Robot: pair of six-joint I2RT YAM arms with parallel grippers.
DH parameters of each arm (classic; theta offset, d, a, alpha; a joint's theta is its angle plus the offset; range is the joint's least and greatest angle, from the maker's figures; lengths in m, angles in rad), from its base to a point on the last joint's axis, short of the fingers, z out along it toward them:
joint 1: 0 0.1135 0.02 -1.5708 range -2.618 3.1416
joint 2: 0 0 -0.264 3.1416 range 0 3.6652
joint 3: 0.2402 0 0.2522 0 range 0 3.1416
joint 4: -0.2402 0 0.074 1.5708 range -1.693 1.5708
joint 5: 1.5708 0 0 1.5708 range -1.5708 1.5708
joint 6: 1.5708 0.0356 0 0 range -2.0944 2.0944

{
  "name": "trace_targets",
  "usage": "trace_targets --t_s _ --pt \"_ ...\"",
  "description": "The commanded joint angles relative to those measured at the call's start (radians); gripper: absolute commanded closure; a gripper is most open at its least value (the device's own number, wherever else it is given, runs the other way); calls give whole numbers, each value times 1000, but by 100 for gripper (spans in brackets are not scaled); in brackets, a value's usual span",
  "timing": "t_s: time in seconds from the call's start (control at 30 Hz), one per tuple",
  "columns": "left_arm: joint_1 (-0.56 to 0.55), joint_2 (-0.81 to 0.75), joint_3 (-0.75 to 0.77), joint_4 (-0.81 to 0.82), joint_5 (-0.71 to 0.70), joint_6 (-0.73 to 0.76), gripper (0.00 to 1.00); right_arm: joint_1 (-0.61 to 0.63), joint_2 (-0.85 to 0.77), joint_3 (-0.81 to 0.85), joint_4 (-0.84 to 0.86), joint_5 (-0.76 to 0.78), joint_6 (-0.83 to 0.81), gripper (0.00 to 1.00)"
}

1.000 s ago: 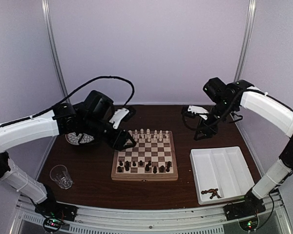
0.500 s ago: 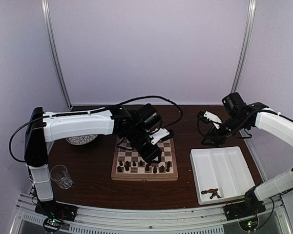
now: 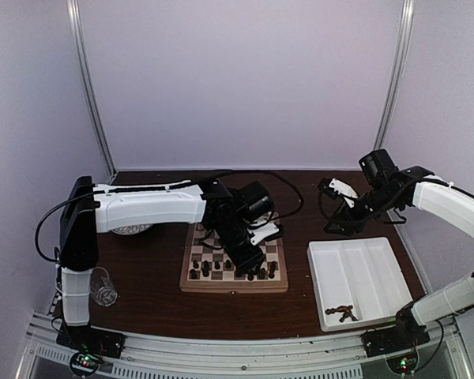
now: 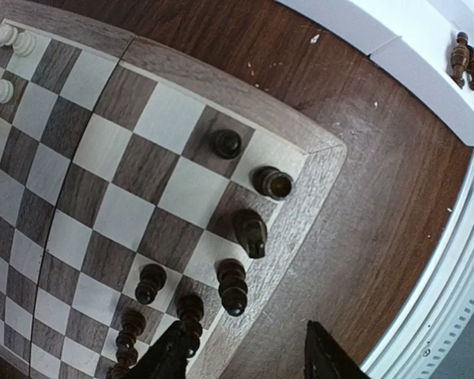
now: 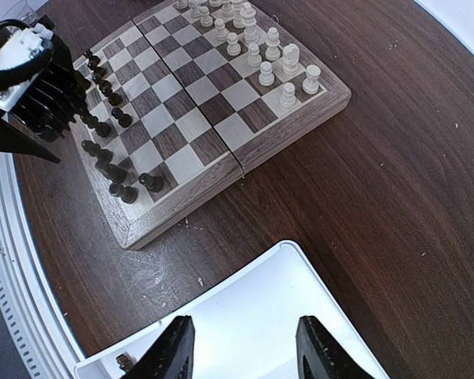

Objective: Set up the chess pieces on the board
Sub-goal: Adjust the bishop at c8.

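Just above the board (image 3: 229, 287), left pincer (image 4: 246, 357)

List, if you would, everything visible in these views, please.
board: one, tan and brown checks, table centre
white chess pieces: two rows, cream, board's far side
dark chess pieces: several, dark brown, board's near side
tray: one, white, right of board
loose pieces: few, dark brown, tray's near end
glass: one, clear, table's near left
dish: one, white patterned, table's far left, partly hidden
table: one, dark brown
left gripper: one, black, open over board's near rows
right gripper: one, black, open above tray
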Motion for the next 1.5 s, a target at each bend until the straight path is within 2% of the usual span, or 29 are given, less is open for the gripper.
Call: trace_targets --t_s 0.0,0.1,0.6,0.93,1.47 --pt "-1 28 36 -12 -27 20 53 -9 -11 -12 19 -20 -1 53" --pt "-1 44 44 -23 -34 24 59 -8 -9 -12 18 -20 -2 52" --pt "-1 106 93 -30 -30 23 72 -9 -1 -13 15 -24 -5 53" --pt "-1 114 103 -44 -22 26 72 -8 3 -15 12 -27 -8 53" --pt "-1 126 99 -68 -28 33 82 -9 6 -13 10 -27 -8 53"
